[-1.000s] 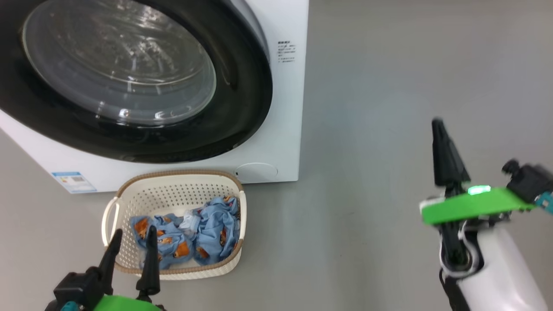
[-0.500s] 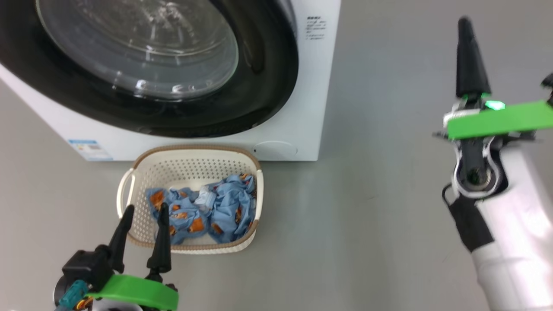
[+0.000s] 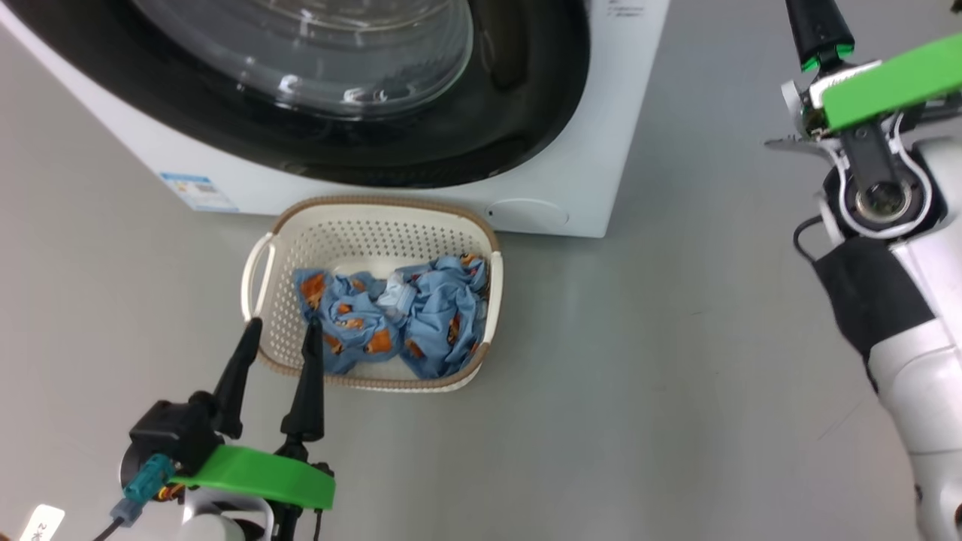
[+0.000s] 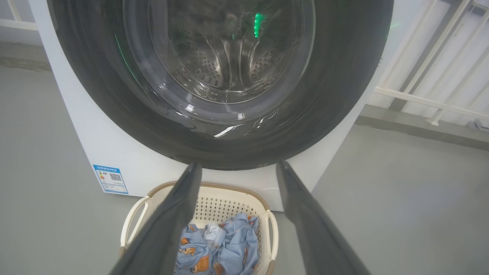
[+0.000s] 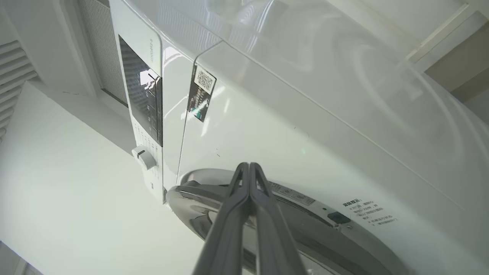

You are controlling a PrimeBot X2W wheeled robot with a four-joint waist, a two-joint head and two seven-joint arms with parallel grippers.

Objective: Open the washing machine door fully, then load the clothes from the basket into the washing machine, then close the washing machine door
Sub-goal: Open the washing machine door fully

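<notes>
The washer (image 3: 597, 161) is white, its door (image 3: 526, 90) rimmed in glossy black around clear glass. The basket (image 3: 376, 233) is cream, dotted with holes, under a brown woven-look rim. The clothes (image 3: 436, 315) are light blue with orange-brown figures (one cream patch). The label (image 3: 197, 191) is blue.

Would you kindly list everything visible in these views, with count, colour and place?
washing machine: one, white, on the grey floor.
washing machine door: one, black rim, clear glass, on the machine's front.
label sticker: one, blue, low on the machine's front.
basket: one, cream-white, brown rim, on the floor before the machine.
clothes: bundle, count unclear, light blue with orange-brown prints, inside the basket.
left gripper: one, dark fingers, open, near the basket's front rim.
right gripper: one, dark fingers, shut, pointing toward the door's edge.
</notes>
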